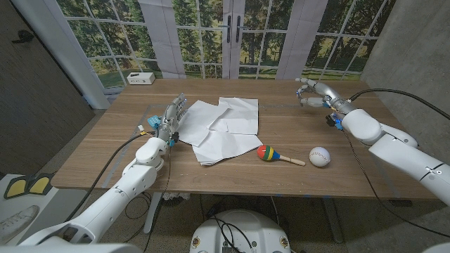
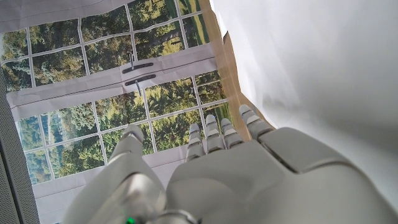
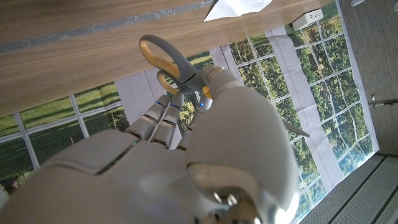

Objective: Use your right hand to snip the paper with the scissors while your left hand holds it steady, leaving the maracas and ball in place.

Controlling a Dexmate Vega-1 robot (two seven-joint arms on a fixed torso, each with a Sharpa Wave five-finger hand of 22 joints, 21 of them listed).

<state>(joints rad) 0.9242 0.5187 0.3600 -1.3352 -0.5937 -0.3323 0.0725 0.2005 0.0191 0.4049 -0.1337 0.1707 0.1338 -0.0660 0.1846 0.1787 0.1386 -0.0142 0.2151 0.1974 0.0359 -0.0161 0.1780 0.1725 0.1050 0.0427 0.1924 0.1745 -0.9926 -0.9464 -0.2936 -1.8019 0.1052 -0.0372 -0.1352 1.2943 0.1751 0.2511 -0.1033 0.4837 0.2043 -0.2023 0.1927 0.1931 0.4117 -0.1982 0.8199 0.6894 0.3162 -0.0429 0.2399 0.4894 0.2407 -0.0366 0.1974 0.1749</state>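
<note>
Paper (image 1: 226, 126) lies beside left hand (image 1: 171, 117), well apart from right hand (image 1: 312, 92).

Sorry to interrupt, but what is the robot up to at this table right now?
It is setting up to cut paper. The right hand holds the scissors near the table's far right corner, well away from the white paper. The left hand stands at the paper's left edge, fingers extended. The maraca and ball lie untouched near the front edge.

No text, label or number is legible in any view.
</note>
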